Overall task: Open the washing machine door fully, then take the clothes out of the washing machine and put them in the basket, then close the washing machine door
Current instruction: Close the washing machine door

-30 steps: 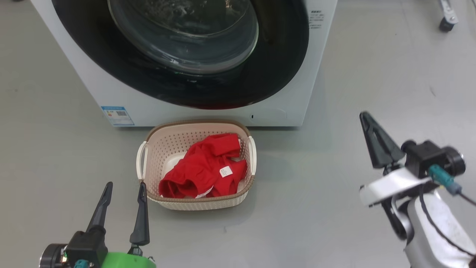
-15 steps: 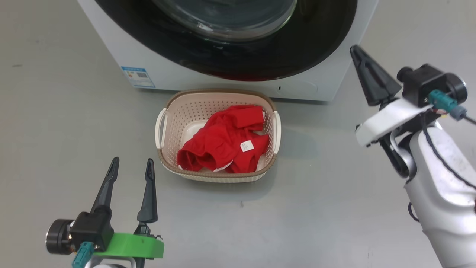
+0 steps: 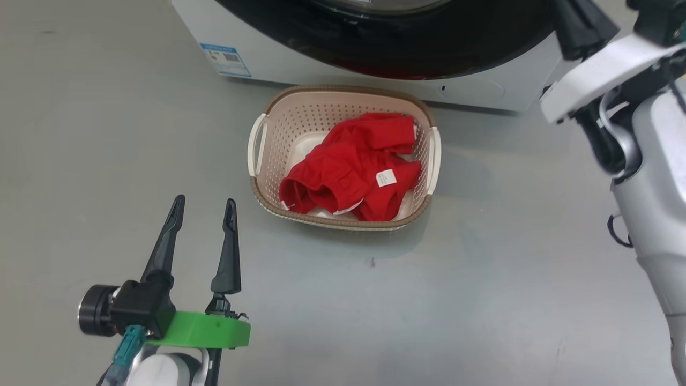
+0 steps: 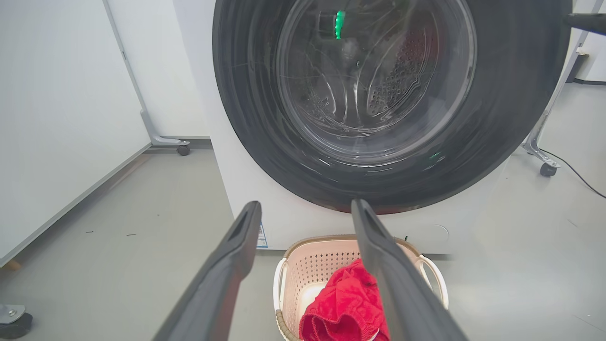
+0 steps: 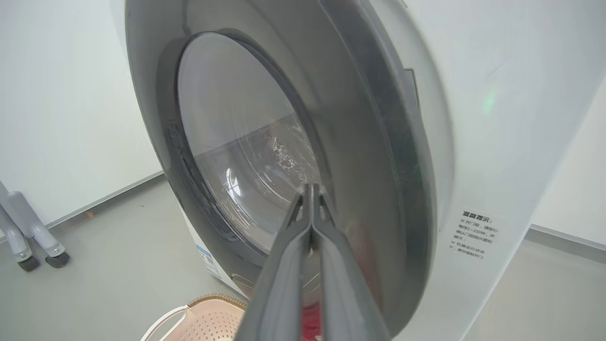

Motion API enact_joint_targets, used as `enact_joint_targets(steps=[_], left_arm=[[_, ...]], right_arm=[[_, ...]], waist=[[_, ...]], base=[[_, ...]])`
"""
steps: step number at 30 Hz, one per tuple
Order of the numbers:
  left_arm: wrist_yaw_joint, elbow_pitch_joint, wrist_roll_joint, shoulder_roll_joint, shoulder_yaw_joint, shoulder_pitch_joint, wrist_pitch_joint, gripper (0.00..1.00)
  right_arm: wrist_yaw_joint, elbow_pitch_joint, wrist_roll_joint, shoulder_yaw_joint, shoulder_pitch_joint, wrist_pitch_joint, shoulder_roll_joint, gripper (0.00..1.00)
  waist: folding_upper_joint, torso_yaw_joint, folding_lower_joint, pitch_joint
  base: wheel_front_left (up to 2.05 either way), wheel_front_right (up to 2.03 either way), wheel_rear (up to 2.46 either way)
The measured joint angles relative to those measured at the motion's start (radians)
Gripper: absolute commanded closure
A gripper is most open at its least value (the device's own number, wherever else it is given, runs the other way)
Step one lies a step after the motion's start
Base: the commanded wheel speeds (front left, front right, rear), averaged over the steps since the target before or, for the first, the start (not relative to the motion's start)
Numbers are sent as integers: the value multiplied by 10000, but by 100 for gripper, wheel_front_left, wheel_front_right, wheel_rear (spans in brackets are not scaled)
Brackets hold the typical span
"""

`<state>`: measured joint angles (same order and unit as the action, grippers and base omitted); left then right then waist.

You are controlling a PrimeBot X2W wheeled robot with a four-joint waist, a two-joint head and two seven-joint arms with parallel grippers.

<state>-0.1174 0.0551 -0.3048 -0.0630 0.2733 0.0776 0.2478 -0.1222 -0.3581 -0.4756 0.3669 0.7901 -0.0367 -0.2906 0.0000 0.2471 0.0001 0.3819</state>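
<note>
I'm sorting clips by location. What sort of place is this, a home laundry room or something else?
Probably a lab or test room rather than a home. The washing machine stands free on a bare grey floor, and beside it are plain white partition panels on castor wheels.

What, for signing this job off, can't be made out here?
Drum contents: left wrist view, reflections on the washing machine door blur them.
Whether it latched: head view, top edge cuts the door off.
Under the clothes: head view, fabric hides the basket floor.
Side label print: right wrist view, too small.
</note>
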Motion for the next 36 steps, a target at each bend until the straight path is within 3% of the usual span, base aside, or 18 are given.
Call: enact_joint_targets(steps=[19,27,36], left_arm=[[50,-456,-2,142,140,660,42,0],[140,-485,-2,198,263,1004,42,0],[148,-493,-2,217,284,1038,44,0]], right_arm=[[0,-1018,-832,548,1851,-15,-612,100],[-88,-1776,-855,405,2529,-144,-1141,100],[-88,-2491,-644,253,3334,-412,-1246,100]], waist=[[0,686,0,820],[0,894,-1,867],[0,1069,-1,881]], base=[[0,0,0],[0,0,0],[0,0,0]])
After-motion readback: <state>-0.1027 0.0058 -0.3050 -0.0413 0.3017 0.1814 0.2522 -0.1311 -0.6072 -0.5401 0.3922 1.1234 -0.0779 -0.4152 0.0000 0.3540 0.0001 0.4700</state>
